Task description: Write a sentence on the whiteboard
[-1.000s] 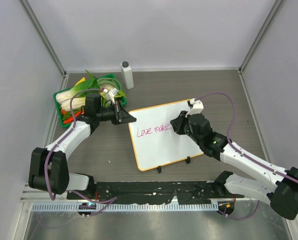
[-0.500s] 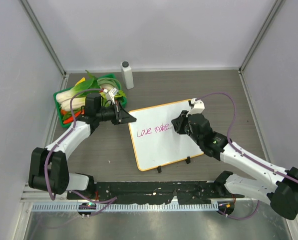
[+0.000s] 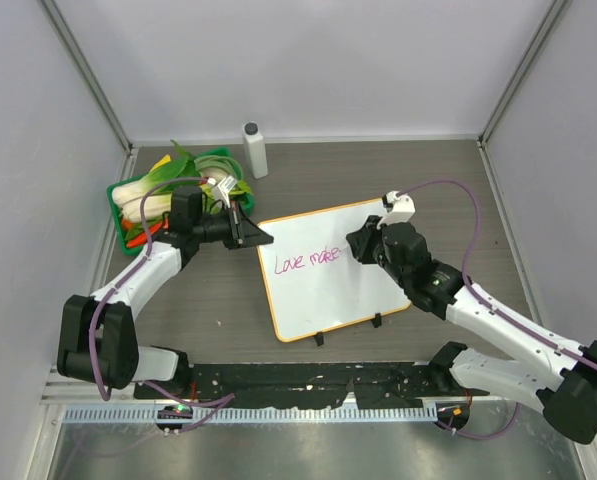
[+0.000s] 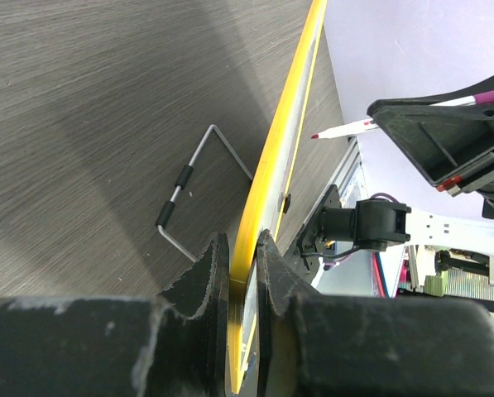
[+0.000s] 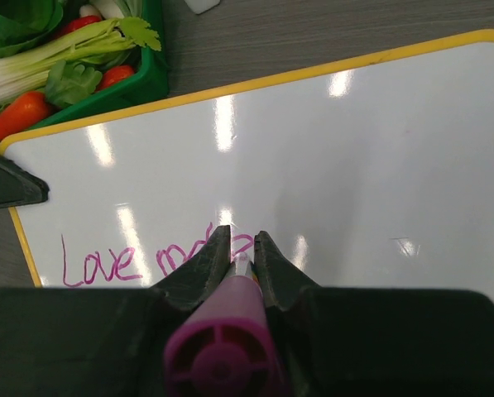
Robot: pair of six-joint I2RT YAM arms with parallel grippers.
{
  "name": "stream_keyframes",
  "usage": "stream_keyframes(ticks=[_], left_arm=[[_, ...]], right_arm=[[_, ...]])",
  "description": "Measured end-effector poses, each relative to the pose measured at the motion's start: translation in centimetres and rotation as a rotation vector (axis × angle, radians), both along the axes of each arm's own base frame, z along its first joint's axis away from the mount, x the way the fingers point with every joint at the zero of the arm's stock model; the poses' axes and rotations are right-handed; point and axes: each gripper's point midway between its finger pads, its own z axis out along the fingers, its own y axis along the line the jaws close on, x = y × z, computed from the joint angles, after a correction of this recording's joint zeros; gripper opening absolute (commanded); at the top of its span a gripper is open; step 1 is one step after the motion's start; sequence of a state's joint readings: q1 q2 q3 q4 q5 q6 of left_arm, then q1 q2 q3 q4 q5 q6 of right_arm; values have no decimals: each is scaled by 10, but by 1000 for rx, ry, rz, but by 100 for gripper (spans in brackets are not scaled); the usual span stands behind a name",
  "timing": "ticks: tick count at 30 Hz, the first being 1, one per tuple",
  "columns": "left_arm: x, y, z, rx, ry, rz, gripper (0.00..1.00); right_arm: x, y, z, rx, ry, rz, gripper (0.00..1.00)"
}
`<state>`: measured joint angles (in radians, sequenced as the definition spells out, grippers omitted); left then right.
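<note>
The whiteboard (image 3: 348, 265) with its thin orange frame lies in the middle of the table. The sentence (image 3: 308, 260) in magenta cursive reads "Love make" and also shows in the right wrist view (image 5: 139, 260). My left gripper (image 3: 255, 235) is shut on the whiteboard's upper left corner; the yellow frame edge (image 4: 267, 182) sits between its fingers. My right gripper (image 3: 356, 248) is shut on a magenta marker (image 5: 230, 331), tip down over the board just right of the writing. The marker tip (image 4: 317, 135) shows in the left wrist view close to the board face.
A green tray (image 3: 128, 195) of vegetables stands at the back left, close to my left arm. A small grey-capped bottle (image 3: 254, 148) stands behind the board. The board's wire foot (image 4: 193, 178) rests on the dark table. Grey walls enclose the table.
My right gripper with the marker has lifted slightly at the end of the writing. The left gripper and board have not moved.
</note>
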<state>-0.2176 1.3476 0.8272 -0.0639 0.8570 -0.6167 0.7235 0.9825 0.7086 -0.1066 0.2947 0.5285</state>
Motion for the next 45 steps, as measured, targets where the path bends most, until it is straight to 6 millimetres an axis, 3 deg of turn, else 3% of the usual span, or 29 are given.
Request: stream_keyframes(ticks=[4, 12, 24, 45], left_arm=[[0, 0, 0, 0, 0, 0, 0], [0, 0, 0, 0, 0, -1, 0], [0, 0, 0, 0, -1, -1, 0], [0, -1, 0, 0, 1, -1, 0]], right_arm=[[2, -3, 9, 17, -17, -9, 1], [14, -16, 6, 21, -6, -48, 1], [23, -8, -1, 40, 11, -27, 1], [18, -13, -11, 48, 30, -39, 1]])
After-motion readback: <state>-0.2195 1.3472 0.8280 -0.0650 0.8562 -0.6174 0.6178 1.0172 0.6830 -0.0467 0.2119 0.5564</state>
